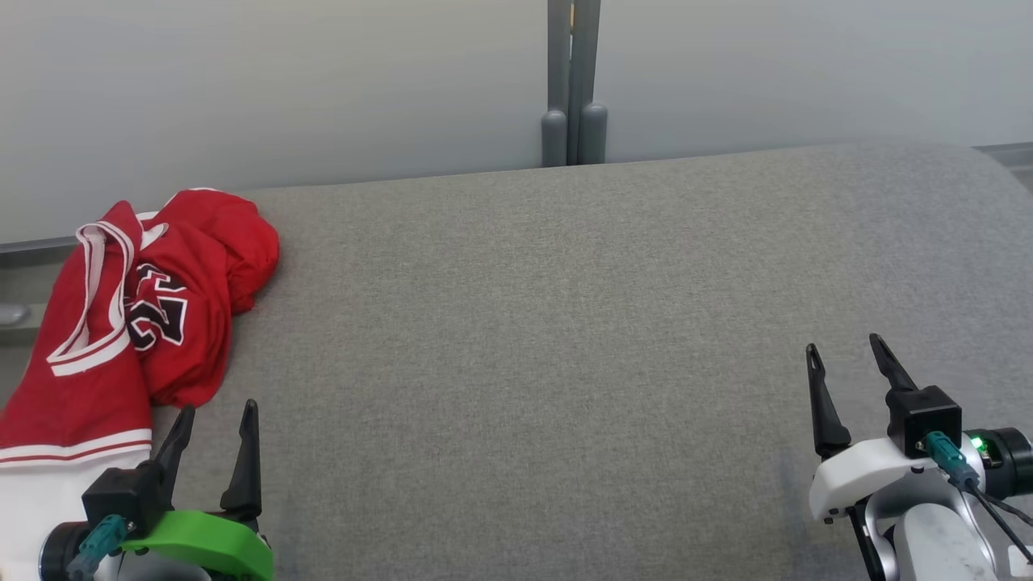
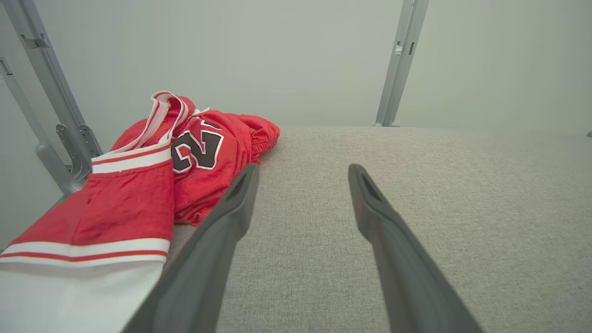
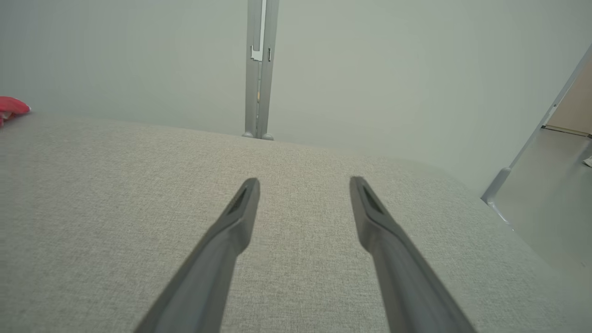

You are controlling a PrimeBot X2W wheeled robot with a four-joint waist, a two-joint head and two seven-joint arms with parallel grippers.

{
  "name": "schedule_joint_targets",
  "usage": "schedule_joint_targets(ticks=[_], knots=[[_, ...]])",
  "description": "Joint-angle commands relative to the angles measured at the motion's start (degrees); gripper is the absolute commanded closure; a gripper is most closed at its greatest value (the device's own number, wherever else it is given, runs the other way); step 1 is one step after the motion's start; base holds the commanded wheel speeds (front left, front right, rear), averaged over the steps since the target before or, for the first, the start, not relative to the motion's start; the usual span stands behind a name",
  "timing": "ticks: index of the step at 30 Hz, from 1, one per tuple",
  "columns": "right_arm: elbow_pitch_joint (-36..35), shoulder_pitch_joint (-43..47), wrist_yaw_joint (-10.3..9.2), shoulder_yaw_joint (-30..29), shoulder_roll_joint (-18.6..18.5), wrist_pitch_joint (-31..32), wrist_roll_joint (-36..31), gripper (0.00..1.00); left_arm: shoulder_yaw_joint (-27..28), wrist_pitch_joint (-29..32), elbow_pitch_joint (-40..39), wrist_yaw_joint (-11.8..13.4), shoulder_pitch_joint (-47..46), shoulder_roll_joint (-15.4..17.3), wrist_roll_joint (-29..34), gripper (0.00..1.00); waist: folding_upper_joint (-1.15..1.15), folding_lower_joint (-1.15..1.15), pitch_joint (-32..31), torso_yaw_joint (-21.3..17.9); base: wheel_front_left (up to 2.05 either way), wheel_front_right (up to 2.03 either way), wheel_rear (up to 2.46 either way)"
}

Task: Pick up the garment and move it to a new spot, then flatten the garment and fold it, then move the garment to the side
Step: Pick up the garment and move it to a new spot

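The garment is a red jersey with white trim and a black number, lying crumpled at the far left edge of the grey table. Part of it hangs over that edge. In the left wrist view the garment lies left of my fingers, its near fold just beside the left fingertip. My left gripper stands open just in front of it, holding nothing. At the lower right, far from the jersey, my right gripper is open and empty above bare cloth. A red corner of the garment peeks in at the right wrist view's left edge.
A pale partition wall runs behind the table, with a grey metal post at its middle. The table's right end drops off to grey floor. More metal frame legs stand past the table's left end.
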Motion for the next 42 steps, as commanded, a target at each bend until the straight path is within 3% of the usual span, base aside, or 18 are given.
schedule_joint_targets(ticks=[1, 5, 15, 19, 31, 38, 42], knots=[[0.0, 0.8, 0.00, 0.2, -0.2, -0.2, 0.3, 0.00, -0.1, -0.3, 0.1, -0.1, -1.0, 0.2, -0.4, 0.00, 0.00, 0.00, -0.2, 1.2, 0.00, 0.00, 0.00], [0.1, 1.5, 0.00, 0.7, -0.2, -0.2, 0.6, 0.00, -0.5, -0.3, 0.3, -0.1, -1.4, 0.3, -0.4, 0.00, 0.00, 0.00, -0.6, 5.5, 0.00, 0.00, 0.00], [0.7, 1.1, 0.00, 2.9, -0.2, -0.2, 2.9, 0.00, 1.1, -0.2, 1.6, 0.5, 0.5, 1.7, -0.8, 0.00, 0.00, 0.00, -2.6, 22.7, 0.00, 0.00, 0.00], [1.2, 1.0, 0.00, 5.0, -0.2, -0.2, 4.1, 0.00, 1.8, -0.2, 1.1, 0.9, 1.8, 2.1, -1.0, 0.00, 0.00, 0.00, -3.1, 27.2, 0.00, 0.00, 0.00], [3.2, -2.3, -0.01, 7.1, -0.2, -0.2, 4.3, 0.00, 5.2, -0.2, -2.5, 1.8, 4.3, 1.5, -1.5, 0.00, 0.00, 0.00, -1.6, 28.5, 0.00, 0.00, 0.00], [2.1, 0.2, -0.01, 4.9, -0.2, -0.2, 3.8, 0.00, 2.9, 0.8, -1.5, 1.1, 1.0, 2.0, -0.9, 0.00, 0.00, 0.00, -1.4, 28.4, 0.00, 0.00, 0.00], [0.4, -1.1, -0.01, 4.0, -0.2, -0.2, 1.2, 0.00, 1.2, 3.5, 0.3, 0.6, -4.3, 2.0, -2.4, 0.00, 0.00, 0.00, 3.7, 27.0, 0.00, 0.00, 0.00]])
